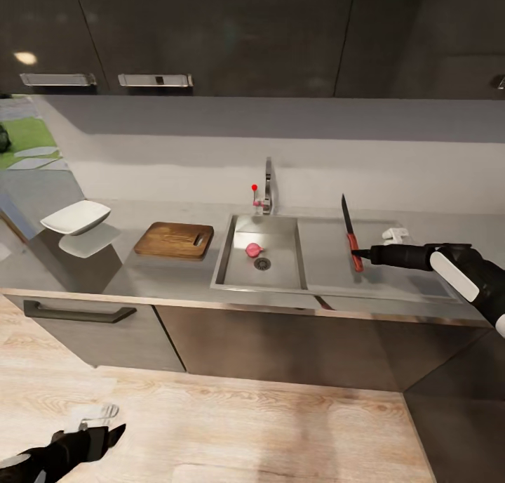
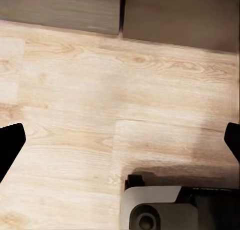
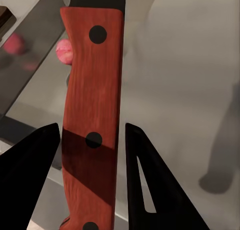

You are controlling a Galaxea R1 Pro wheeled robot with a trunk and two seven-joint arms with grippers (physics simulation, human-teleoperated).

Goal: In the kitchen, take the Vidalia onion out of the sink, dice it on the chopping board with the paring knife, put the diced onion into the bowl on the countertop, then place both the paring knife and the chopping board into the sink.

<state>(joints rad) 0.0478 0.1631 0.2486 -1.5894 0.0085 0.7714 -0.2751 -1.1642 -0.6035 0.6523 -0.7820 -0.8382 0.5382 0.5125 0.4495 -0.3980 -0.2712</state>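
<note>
In the right wrist view the right gripper (image 3: 90, 140) has its two dark fingers (image 3: 30, 165) on either side of the knife (image 3: 94, 115). The red-brown handle with its black rivets lies between them; one finger looks to touch the handle's edge, the other the opposite edge. The jaws are closed on the handle, holding it.

In the head view the right gripper (image 1: 359, 254) reaches in from the right at the knife's (image 1: 350, 234) handle. The knife is held above the steel drainboard (image 1: 393, 272), blade pointing toward the wall.

Left of the drainboard is the sink (image 1: 231, 251), with the pinkish onion (image 1: 253, 249) in the basin just by the drain, below the tap (image 1: 267, 188). Left of the sink the board (image 1: 174, 240) lies on the countertop (image 1: 140, 276), and farther left sits the white bowl (image 1: 76, 217).

The left gripper (image 1: 98, 437) hangs low over the wood floor (image 1: 245, 427), well apart from the counter. In its wrist view the fingertips (image 2: 10, 145) sit far apart at the frame's edges, jaws released and empty.
</note>
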